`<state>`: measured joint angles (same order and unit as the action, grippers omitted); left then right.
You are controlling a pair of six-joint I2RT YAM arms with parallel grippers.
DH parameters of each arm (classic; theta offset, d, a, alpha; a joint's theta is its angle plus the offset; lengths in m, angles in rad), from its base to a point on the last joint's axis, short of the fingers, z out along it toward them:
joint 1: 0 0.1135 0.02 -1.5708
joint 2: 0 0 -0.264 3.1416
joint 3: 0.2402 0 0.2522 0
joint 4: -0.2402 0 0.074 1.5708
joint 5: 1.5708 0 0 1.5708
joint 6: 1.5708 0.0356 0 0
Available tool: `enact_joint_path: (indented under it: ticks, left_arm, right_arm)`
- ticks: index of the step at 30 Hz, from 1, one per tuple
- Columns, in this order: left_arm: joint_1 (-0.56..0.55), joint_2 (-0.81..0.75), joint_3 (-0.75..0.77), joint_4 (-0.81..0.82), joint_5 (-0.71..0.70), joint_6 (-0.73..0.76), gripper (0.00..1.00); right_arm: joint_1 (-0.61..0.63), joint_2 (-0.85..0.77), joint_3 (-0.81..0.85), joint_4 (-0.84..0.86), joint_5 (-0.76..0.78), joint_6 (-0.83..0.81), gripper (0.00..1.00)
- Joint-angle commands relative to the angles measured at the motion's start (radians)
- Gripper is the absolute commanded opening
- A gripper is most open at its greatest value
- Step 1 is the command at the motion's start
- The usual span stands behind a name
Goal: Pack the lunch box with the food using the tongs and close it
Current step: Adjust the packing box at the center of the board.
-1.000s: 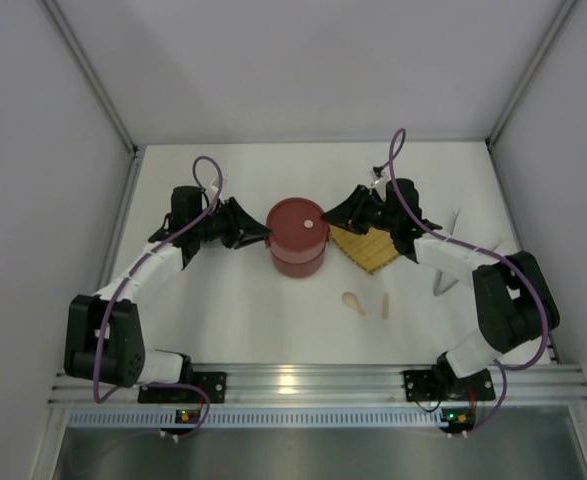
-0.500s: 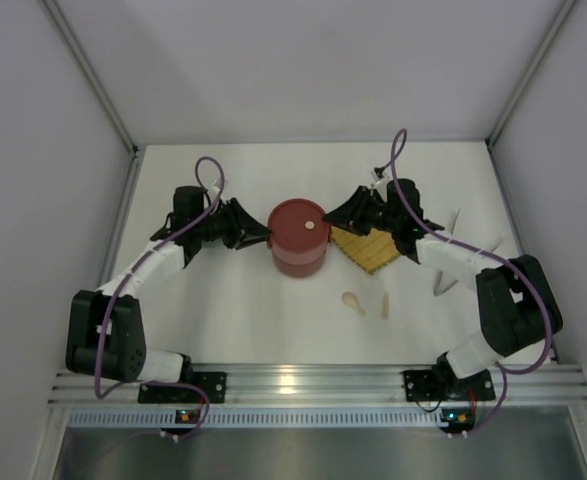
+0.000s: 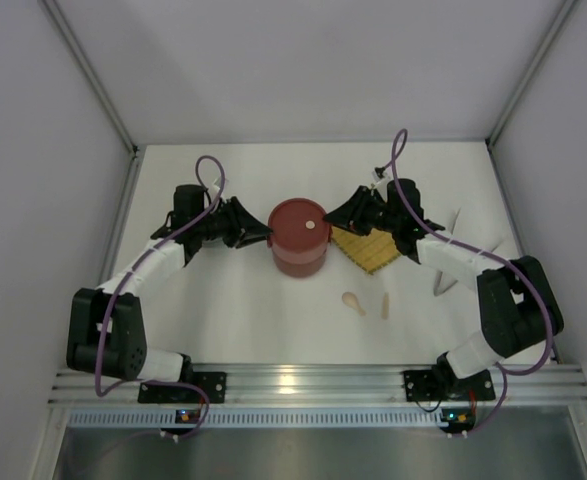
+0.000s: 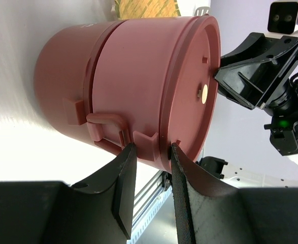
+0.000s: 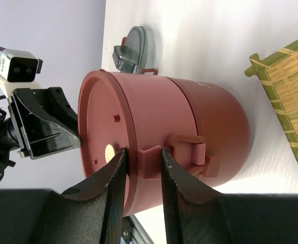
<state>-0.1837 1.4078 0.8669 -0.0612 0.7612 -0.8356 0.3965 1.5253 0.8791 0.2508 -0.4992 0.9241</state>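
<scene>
Right, the lunch box [image 3: 298, 245] stands stacked with its lid on at the middle of the table. I see no food loose anywhere, so I judge it packed. My left gripper [image 4: 150, 148] sits at its 9 o'clock and my right gripper [image 5: 142, 151] at its 3 o'clock. Each is clamped on a small side tab under the lid rim, opposite holds so the box cannot slide or tip while the lid seats. The tongs [image 3: 440, 286] lie out at 4 o'clock, partly under my right forearm.
</scene>
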Motion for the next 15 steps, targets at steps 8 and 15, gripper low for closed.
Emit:
enact_joint_path:
  ticks: [8, 15]
  left_arm:
    - [-0.023, 0.01, 0.053, 0.072, 0.021, -0.003, 0.27]
    - [-0.023, 0.013, 0.064, 0.072, 0.02, -0.013, 0.27]
  right_arm:
    - [0.048, -0.071, 0.032, 0.024, -0.076, -0.001, 0.26]
    - [0.051, -0.082, 0.031, 0.022, -0.078, 0.004, 0.26]
